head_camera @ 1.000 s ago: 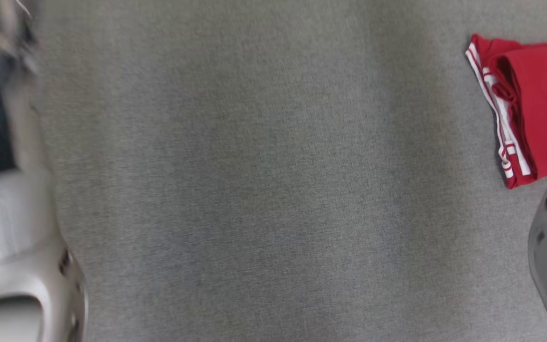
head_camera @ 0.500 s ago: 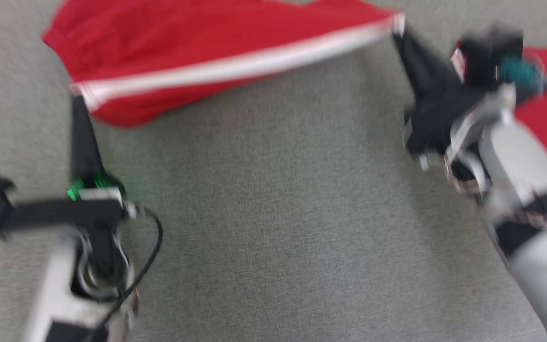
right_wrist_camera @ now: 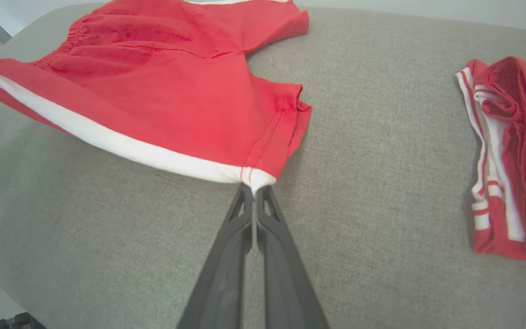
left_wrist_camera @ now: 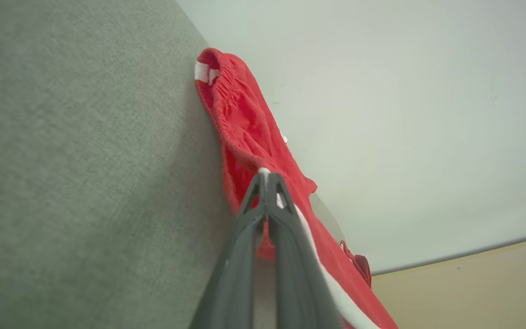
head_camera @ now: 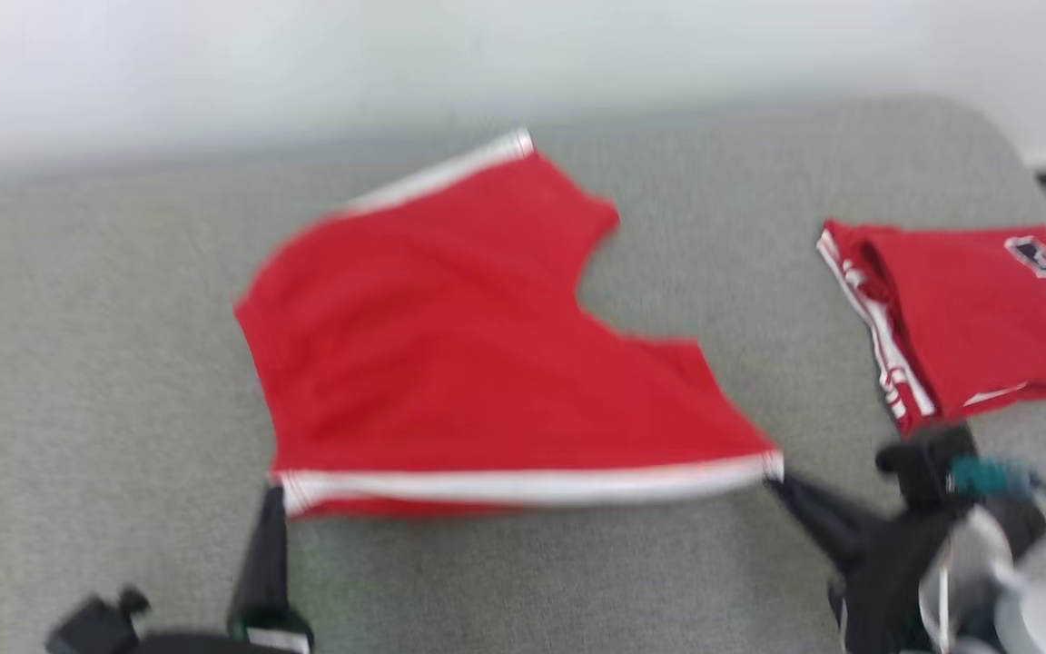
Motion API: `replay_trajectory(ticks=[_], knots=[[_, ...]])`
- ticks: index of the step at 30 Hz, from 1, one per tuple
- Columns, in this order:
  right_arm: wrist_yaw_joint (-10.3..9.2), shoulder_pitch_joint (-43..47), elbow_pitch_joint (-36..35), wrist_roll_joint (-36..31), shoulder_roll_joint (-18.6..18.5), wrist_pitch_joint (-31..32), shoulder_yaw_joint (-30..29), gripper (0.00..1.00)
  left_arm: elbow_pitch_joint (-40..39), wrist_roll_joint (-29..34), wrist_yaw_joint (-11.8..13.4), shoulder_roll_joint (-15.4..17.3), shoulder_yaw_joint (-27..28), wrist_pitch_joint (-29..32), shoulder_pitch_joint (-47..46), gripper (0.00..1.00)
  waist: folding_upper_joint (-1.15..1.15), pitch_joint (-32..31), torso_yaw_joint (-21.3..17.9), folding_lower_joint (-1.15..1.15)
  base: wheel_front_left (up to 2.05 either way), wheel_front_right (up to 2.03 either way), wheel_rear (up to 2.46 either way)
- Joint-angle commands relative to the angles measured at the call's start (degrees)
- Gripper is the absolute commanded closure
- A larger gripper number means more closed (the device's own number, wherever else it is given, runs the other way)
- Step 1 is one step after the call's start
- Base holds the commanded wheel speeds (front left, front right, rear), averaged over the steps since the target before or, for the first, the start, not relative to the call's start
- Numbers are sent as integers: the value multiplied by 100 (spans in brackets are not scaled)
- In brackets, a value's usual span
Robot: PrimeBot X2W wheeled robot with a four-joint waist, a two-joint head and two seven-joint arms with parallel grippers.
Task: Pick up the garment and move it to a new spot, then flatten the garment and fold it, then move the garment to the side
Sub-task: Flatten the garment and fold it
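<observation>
Shorts (head_camera: 487, 363), red, stretched taut, grey cushion (head_camera: 78, 363)

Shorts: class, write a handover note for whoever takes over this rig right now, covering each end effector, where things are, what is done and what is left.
Left end effector: shut on one corner of the shorts, at the white-striped edge.
Right end effector: shut on the other corner of that edge.
Shorts: stretched between the two, far part resting on the grey surface. A folded garment lies to their right.
Done: shorts gripped and spread out.
Left: lay flat, fold, move aside.
</observation>
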Motion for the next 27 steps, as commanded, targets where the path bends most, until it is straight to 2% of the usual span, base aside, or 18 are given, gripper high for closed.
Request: replay_trajectory(ticks=[1,6,10,15,18,22,24,27], knots=[[-12,332,-174,5,-43,146,-75,100,-57,-73,8,62,-83,25,221,100,2,-550,135,2,0,0,0],[-13,1412,-925,125,-120,845,-351,100,-149,-98,8,217,-292,46,917,100,2,-837,171,2,0,0,0],[-12,2310,-1387,196,88,1255,-746,100,-258,-55,8,249,-325,21,1440,100,2,-1001,253,2,0,0,0],[-13,2695,-1757,48,310,1211,-1214,100,-459,57,7,209,-306,-2,1648,100,2,-1033,396,2,0,0,0],[-12,2509,-1763,-18,438,1053,-1443,100,-422,161,8,118,-302,-3,1517,100,2,-1028,517,2,0,0,0],[-13,1944,-1415,-169,524,846,-1646,100,-244,360,44,-123,-272,-15,1136,100,2,-976,705,2,0,0,0],[-12,1588,-1108,-142,601,788,-1675,100,-130,458,79,-265,-284,-18,869,100,2,-899,802,2,0,0,0],[-12,656,-408,-189,466,797,-1463,100,163,659,148,-476,-421,14,237,100,2,-698,980,2,0,0,0]])
